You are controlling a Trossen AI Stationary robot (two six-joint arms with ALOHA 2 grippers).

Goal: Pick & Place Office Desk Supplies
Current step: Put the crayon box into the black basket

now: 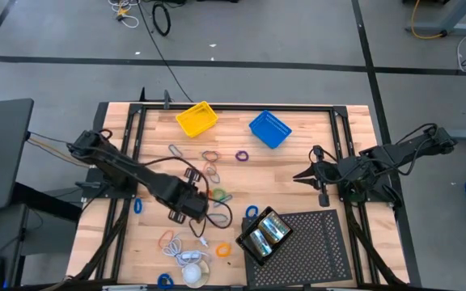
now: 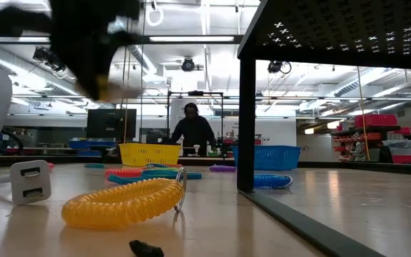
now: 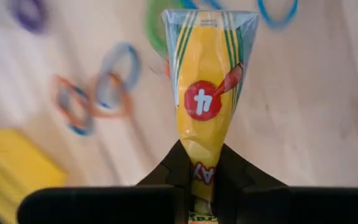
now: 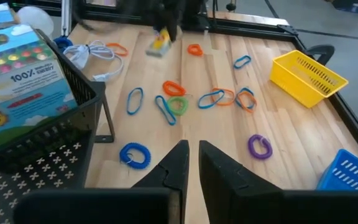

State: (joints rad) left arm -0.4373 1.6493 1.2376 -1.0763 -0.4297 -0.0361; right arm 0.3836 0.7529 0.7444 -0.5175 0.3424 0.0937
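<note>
Grey concrete floor (image 1: pixel 298 32) is surrounding the wooden table (image 1: pixel 298 174), with dark seam lines and loose cables (image 1: pixel 162 18) running across it. Ceiling strip lights (image 2: pixel 191 39) are glowing over an open lab where a person (image 2: pixel 193 130) is standing at a far bench beside red shelving (image 2: pixel 366 135).

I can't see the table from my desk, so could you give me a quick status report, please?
Left gripper shut on crayon pack, above the coloured loops. Right gripper slightly open, empty, parked at table's right side. Nothing blocking.
</note>
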